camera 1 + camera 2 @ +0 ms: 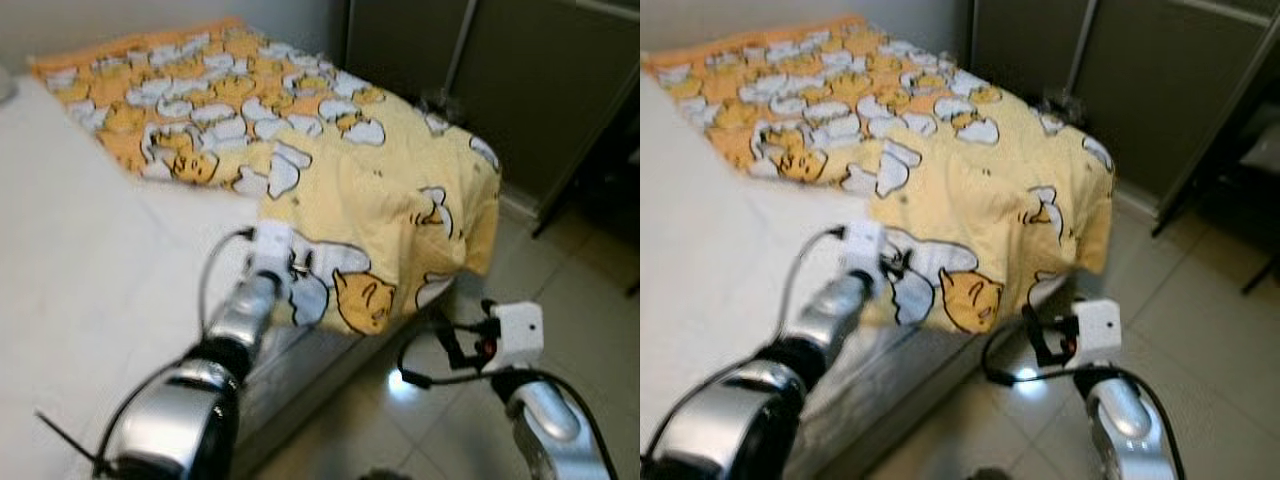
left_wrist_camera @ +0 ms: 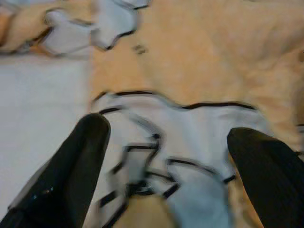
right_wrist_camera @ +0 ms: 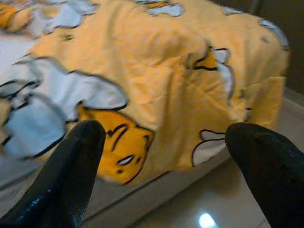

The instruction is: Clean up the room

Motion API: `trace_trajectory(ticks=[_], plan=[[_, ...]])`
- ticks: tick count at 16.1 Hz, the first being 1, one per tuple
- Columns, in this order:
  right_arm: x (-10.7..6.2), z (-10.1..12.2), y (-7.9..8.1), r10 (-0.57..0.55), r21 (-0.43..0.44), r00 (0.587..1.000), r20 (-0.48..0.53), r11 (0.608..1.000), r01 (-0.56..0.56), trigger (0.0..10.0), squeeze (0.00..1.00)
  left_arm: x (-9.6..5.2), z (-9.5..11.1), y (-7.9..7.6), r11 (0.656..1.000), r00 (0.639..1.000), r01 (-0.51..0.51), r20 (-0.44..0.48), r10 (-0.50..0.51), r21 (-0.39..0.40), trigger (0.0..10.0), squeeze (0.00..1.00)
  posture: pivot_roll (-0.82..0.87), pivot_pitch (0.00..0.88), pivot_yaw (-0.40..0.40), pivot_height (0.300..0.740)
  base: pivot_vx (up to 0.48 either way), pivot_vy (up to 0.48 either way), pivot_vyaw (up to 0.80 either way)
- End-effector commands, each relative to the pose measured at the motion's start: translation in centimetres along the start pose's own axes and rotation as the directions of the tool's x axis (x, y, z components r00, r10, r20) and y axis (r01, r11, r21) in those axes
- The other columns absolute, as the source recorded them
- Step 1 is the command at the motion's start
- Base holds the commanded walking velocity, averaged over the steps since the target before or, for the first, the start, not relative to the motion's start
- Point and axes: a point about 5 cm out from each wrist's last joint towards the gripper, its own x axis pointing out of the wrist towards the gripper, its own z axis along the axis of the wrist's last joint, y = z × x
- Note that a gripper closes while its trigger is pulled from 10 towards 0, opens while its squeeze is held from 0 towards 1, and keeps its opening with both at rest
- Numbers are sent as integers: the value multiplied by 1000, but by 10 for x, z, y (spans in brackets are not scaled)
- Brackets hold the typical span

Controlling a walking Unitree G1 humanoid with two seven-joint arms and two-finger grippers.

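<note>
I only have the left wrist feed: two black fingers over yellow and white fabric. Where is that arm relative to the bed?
Observer: The left gripper sits at the folded edge of the yellow cartoon blanket, where it meets the bare white mattress.
Operator: Fingers look spread on my feed. Holding anything?
Observer: Open, with nothing pinched. Head view adds that the blanket overhangs the bed's corner toward the tiled floor.
Operator: Where's the other arm?
Observer: The right gripper is off the bed's side over the floor, open too and aimed at the hanging part of the blanket.
Operator: Anything past the bed?
Observer: A dark cabinet stands right behind the blanket-covered corner.
</note>
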Motion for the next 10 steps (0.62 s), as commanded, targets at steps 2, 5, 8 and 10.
trace_trajectory(ticks=[2,5,8,10], plan=[[-7,3,7,71,-1,997,-11,997,-71,10000,0,-1,-8,9,999,997,-45,-59,46,15,10000,0,-241,44,-43,740,0,0,0],[-22,2,9,116,-22,992,-41,993,-117,10000,0,-1,-8,20,994,992,-105,-71,105,4,10000,0,-268,88,-61,740,0,0,0],[-34,1,15,130,3,989,-69,992,-130,10000,0,-2,-12,20,996,994,-64,-97,58,-57,10000,0,-264,132,-83,740,0,0,0],[-41,-1,19,140,14,987,-84,990,-140,10000,0,-2,-13,19,997,994,-57,-98,52,-46,10000,0,-270,166,-86,740,0,0,0]])
